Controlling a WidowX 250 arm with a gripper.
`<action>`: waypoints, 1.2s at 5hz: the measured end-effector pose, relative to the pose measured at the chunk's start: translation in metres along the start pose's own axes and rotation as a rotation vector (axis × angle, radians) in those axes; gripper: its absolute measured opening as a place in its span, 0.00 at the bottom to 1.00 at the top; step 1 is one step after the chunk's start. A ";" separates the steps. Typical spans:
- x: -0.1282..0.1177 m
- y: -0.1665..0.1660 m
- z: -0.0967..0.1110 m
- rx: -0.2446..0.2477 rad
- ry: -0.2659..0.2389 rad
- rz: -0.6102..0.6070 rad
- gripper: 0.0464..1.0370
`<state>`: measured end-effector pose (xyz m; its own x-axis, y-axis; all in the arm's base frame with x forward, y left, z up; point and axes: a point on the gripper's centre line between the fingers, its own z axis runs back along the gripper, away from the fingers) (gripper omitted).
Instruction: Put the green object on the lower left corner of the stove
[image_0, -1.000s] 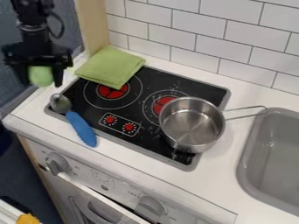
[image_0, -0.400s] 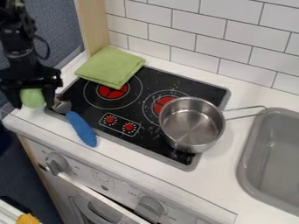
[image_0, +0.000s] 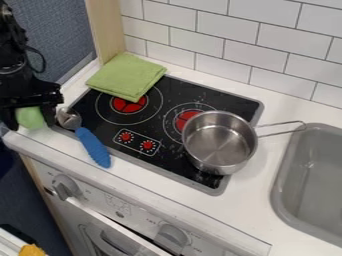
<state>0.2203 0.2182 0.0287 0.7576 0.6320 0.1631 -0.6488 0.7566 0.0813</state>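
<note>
– What textures are seen?

– A glossy black stove (image_0: 200, 95) is set into the smooth white bench (image_0: 264, 192). A soft-looking, folded green cloth (image_0: 127, 77) is laid over its upper-left corner in the frame, and a round, shiny metal pot (image_0: 220, 142) is placed at its right.

– And the green object (image_0: 30, 118)?

– At the frame's left edge, beside the head of a spoon (image_0: 93, 147) with a ribbed blue handle. It is pale, smooth and rounded, and is grasped between the black fingers (image_0: 49, 114) of the gripper (image_0: 29, 123), its top hidden.
</note>
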 end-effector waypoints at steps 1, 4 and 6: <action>-0.001 0.006 0.001 0.003 -0.002 0.023 0.79; 0.000 0.006 0.000 0.002 -0.008 0.038 0.97; 0.001 0.010 0.015 0.034 -0.026 0.056 0.96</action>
<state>0.2136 0.2239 0.0441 0.7180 0.6686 0.1934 -0.6927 0.7136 0.1048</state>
